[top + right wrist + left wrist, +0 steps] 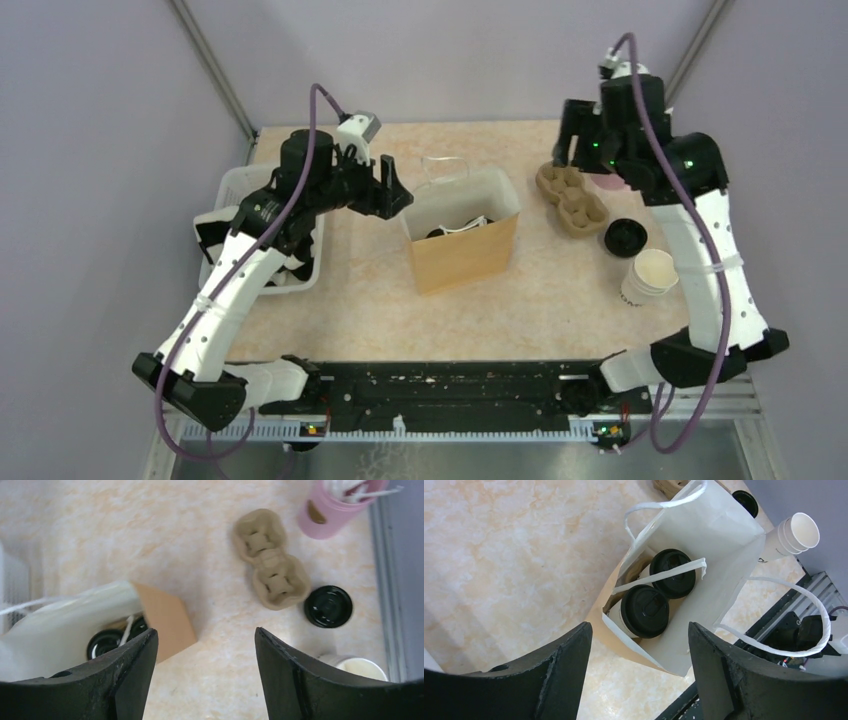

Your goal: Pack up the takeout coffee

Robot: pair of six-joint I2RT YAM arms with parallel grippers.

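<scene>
Two takeout coffees, small white paper cups capped with round black plastic lids. Standing upright inside the open brown paper bag, side by side toward one end wall, lids level and just about touching. Nearer cup showing a sliver of white side; farther cup crossed by a white handle strip.

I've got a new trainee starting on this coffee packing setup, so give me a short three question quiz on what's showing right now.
1. How many lidded cups sit inside the brown paper bag?
2. True or false: the cardboard cup carrier holds a cup.
3. Where does the loose black lid lie? A) inside the bag B) on the table beside the carrier C) on top of the carrier

Key: 1) two; 2) false, both its wells are empty; 3) B
</scene>
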